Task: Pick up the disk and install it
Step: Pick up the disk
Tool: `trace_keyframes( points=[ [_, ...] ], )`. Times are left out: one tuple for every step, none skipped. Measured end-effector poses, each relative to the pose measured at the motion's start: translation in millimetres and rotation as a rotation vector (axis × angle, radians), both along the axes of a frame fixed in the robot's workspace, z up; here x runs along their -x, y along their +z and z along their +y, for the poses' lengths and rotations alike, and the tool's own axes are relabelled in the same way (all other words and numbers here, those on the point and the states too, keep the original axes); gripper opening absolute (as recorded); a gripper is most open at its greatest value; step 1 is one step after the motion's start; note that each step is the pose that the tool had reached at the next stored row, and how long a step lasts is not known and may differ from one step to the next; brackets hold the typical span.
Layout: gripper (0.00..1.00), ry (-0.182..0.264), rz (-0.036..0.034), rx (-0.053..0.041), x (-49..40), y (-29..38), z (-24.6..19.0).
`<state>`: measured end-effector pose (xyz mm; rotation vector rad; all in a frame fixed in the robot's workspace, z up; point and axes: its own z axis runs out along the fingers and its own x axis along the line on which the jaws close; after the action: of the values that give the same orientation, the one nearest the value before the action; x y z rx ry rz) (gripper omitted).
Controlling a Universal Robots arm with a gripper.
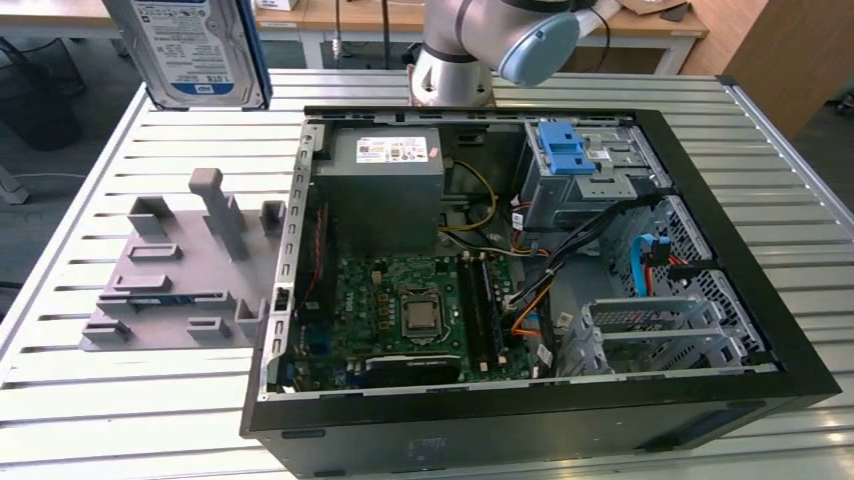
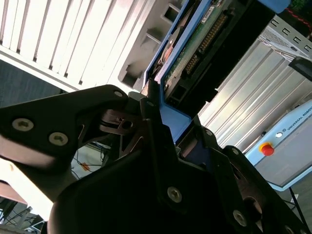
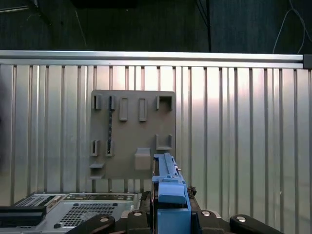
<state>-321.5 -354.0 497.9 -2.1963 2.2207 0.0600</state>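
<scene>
The disk (image 1: 187, 50), silver with a blue-and-white label and a blue carrier, hangs upright in the air at the exterior view's upper left, above the table's far corner. In the second wrist view my gripper (image 2: 161, 117) is shut on the blue carrier at one end of the disk (image 2: 195, 44), whose green circuit board and connector face the camera. The first wrist view looks along the carrier's thin blue edge (image 3: 166, 170), held between the black fingers (image 3: 141, 214), with the grey fixture plate (image 3: 132, 134) below.
An open computer case (image 1: 747, 330) lies on the slatted metal table (image 1: 120, 410). Inside are a grey power supply (image 1: 380, 190), the motherboard (image 1: 414, 310) and a drive cage with a blue latch (image 1: 567, 150). The grey fixture plate (image 1: 174, 270) lies to the exterior view's left of the case.
</scene>
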Motion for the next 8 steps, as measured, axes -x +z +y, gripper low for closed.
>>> trace_keyframes(
  points=[
    [0.36, 0.0, 0.0007, 0.0, -2.3, 0.0, -0.5],
    [0.36, 0.0, 0.0013, 0.0, -4.5, 0.0, -0.9],
    [0.36, 0.0, 0.0018, -0.0001, -6.6, 0.0, -1.4],
    [0.36, 0.0, 0.0023, 0.0, -8.6, 0.0, -1.8],
    [0.36, 0.0, 0.0029, 0.0, -10.7, 0.0, -2.2],
    [0.36, 0.0, 0.0033, 0.0, -12.6, 0.0, -2.6],
    [0.36, 0.0, 0.0039, 0.0, -14.5, 0.0, -3.0],
    [0.36, 0.0, 0.0044, 0.0, -16.5, 0.0, -3.4]
  ],
)
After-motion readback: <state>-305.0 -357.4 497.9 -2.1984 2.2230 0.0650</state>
